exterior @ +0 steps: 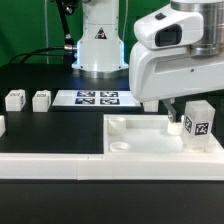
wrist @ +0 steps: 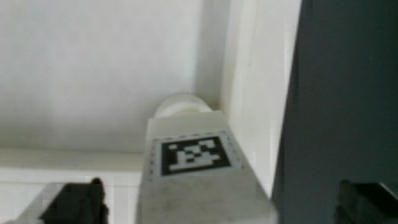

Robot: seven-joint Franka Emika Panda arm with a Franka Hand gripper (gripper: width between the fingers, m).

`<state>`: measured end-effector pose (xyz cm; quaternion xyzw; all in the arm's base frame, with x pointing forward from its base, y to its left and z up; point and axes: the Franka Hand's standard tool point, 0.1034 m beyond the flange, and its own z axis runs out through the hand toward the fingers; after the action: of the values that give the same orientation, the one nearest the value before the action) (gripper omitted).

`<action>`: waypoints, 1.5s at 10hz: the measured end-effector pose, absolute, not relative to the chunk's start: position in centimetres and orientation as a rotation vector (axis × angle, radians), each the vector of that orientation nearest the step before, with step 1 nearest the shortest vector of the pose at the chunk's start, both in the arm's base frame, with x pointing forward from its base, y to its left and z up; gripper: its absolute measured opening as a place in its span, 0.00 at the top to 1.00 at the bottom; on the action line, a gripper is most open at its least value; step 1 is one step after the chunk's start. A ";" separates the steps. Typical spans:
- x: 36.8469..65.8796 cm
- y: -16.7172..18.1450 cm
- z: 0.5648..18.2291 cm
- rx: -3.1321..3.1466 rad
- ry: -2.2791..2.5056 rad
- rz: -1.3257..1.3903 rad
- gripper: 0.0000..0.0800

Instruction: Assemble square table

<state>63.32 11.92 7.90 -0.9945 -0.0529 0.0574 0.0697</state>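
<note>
The white square table top point(exterior: 135, 142) lies at the front of the black table, and its floor and raised rim fill the wrist view point(wrist: 89, 80). A white tagged leg block point(exterior: 198, 124) stands upright at the top's corner on the exterior view's right. In the wrist view the leg point(wrist: 192, 160) points down at a rounded corner socket point(wrist: 185, 103). My gripper point(exterior: 186, 118) straddles the leg. Its dark fingertips point(wrist: 71, 203) stand apart from the leg on both sides, so the gripper point(wrist: 217, 206) is open.
Two more leg blocks point(exterior: 15, 99) point(exterior: 41, 99) stand on the exterior view's left, and another point(exterior: 2, 125) is partly hidden by the arm. The marker board point(exterior: 97, 98) lies in front of the robot base point(exterior: 97, 40). A long white rail point(exterior: 50, 166) runs along the front.
</note>
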 end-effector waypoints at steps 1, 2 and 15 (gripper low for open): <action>63.5 11.4 7.8 -2.991 -0.170 0.167 0.19; 63.5 11.4 7.8 -2.991 -0.162 0.168 0.19; 63.2 11.5 7.6 -2.649 1.456 0.204 0.63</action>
<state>63.23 11.53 7.56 -0.8731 0.4797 0.0672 0.0558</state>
